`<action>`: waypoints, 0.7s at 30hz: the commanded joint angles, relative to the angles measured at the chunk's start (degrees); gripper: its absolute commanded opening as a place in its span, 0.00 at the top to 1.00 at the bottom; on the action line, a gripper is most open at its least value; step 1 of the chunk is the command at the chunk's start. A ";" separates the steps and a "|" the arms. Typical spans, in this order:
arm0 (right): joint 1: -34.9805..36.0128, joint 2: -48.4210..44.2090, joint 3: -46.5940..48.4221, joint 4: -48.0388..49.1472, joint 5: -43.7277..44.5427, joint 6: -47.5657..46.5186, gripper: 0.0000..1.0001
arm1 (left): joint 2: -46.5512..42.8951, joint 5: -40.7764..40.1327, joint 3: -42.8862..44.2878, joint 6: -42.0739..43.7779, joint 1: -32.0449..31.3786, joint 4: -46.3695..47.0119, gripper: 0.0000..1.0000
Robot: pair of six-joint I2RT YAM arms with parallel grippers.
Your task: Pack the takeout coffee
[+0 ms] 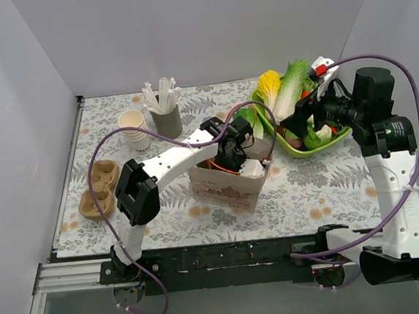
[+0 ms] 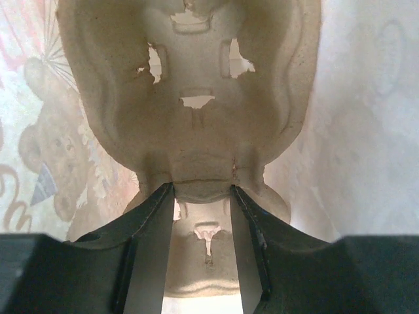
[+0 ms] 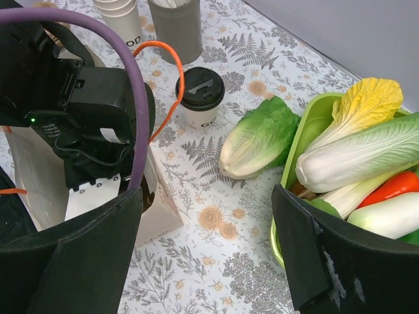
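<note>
Cream paper coffee cup (image 3: 200, 97), black-lidded, stands upright on the floral bench (image 3: 216, 275), behind the paper bag (image 1: 227, 188) and near a loose lettuce (image 3: 258, 136). Down inside the bag, the left hand (image 2: 201, 193) is pinched on a pulp cup carrier (image 2: 196, 85). Near the green tray (image 3: 308, 124), the right hand (image 3: 206, 222) hangs wide open, holding nothing.

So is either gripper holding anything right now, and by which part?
The left gripper pinches a pulp cup carrier by the narrow waist between its cup wells, inside the paper bag. The right gripper is open and holds nothing.
</note>
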 commanded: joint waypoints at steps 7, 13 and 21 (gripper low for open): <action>-0.34 -1.59 -1.86 2.43 -1.85 -0.43 0.14 | 0.27 -4.27 -2.60 -1.50 0.21 1.00 1.00; -0.34 -1.77 -2.03 1.99 -1.59 -0.96 0.14 | 0.36 -3.04 -4.10 -3.78 0.21 2.57 1.00; -0.34 -1.16 -1.68 2.16 -2.03 -0.43 0.14 | -3.24 -2.60 -10.42 -7.12 0.21 8.11 0.82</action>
